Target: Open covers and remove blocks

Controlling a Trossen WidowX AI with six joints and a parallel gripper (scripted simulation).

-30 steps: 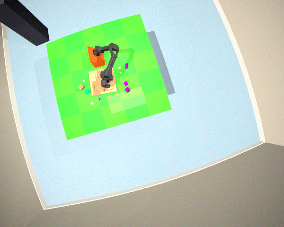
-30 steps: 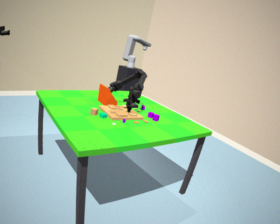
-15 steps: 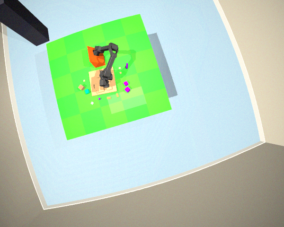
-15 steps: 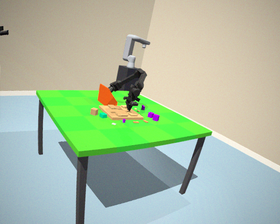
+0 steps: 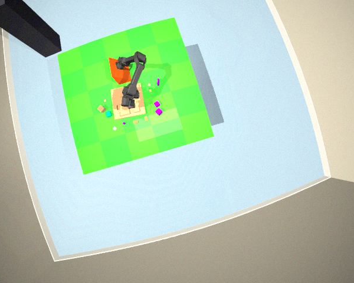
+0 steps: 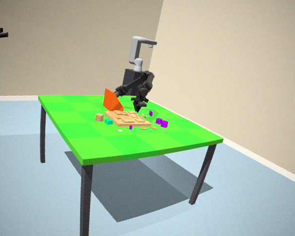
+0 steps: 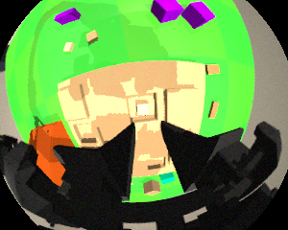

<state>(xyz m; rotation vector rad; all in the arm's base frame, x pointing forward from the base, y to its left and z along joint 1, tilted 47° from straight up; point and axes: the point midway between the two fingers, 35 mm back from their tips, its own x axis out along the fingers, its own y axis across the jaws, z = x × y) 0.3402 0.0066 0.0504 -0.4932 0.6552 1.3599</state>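
The tan puzzle board (image 5: 117, 95) (image 6: 134, 124) (image 7: 149, 69) lies on the table. A small pale block (image 7: 142, 108) shows inside a square well near its middle in the wrist view. A flat rectangular cover (image 7: 184, 107) lies right of that well. Other raised pieces are on the board; I cannot tell how far each cover is open. My gripper (image 6: 137, 111) (image 7: 148, 125) is partly open and empty, fingers pointing down above the board, with the pale block just beyond the fingertips in the wrist view. In the top view the arm hides the fingertips and part of the board.
An orange panel (image 5: 117, 73) (image 6: 111, 101) (image 7: 50, 139) stands behind the board by the arm's base. A tan cube (image 5: 101, 108) (image 6: 99, 117), a teal block (image 5: 108, 114) (image 6: 108, 121), two purple cubes (image 5: 157, 104) (image 5: 159, 111) and several small pieces lie around the board.
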